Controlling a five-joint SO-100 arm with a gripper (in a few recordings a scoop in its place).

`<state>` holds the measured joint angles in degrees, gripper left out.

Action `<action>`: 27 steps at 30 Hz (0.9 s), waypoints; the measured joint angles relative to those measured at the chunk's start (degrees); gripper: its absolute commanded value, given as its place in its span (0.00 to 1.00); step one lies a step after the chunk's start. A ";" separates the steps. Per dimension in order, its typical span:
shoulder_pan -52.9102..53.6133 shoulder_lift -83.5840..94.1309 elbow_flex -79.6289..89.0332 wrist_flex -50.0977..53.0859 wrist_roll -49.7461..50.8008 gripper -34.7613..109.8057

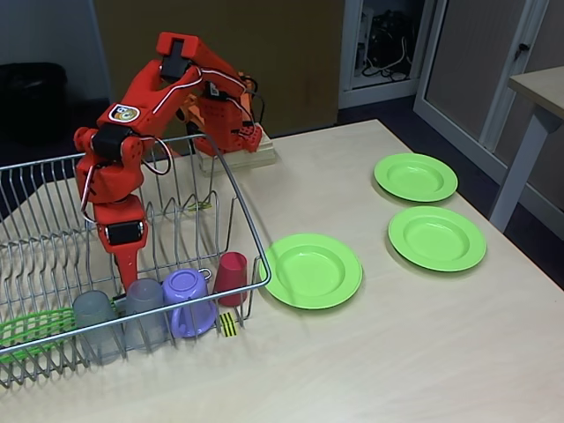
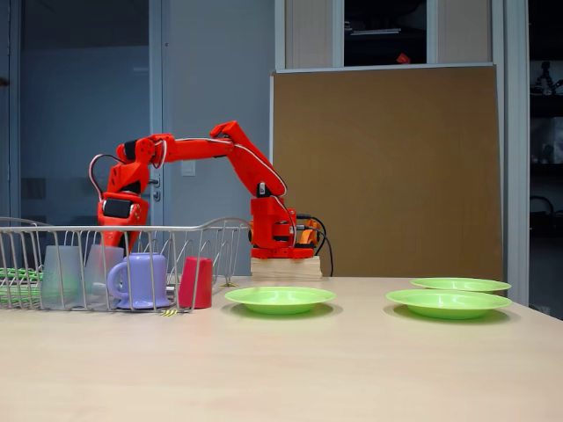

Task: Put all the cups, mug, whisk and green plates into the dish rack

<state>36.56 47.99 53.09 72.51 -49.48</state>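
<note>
Inside rack (image 1: 231, 189): two grey cups (image 1: 95, 312), red cup (image 1: 233, 277), mug (image 1: 188, 301), whisk (image 1: 35, 324). Out on surface (image 1: 397, 352), still to load: three plates (image 1: 313, 270). Over rack, behind cups, gripper (image 1: 123, 269); state of jaws impossible to tell.

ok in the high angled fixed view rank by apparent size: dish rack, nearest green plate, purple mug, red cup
1. dish rack
2. green plate beside the rack
3. purple mug
4. red cup; clearly smaller than the mug, though wires partly cover both.
</note>
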 measured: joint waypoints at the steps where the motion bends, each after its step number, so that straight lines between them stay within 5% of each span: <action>1: 0.09 1.58 0.79 0.09 0.00 0.37; 10: -2.72 23.73 13.45 0.97 -0.97 0.34; 17: -15.21 45.26 30.59 -0.35 0.18 0.40; 22: -30.59 56.51 43.77 -1.49 9.67 0.39; 27: -39.37 60.56 54.67 -5.01 26.54 0.49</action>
<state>-2.81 108.54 107.75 67.50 -22.94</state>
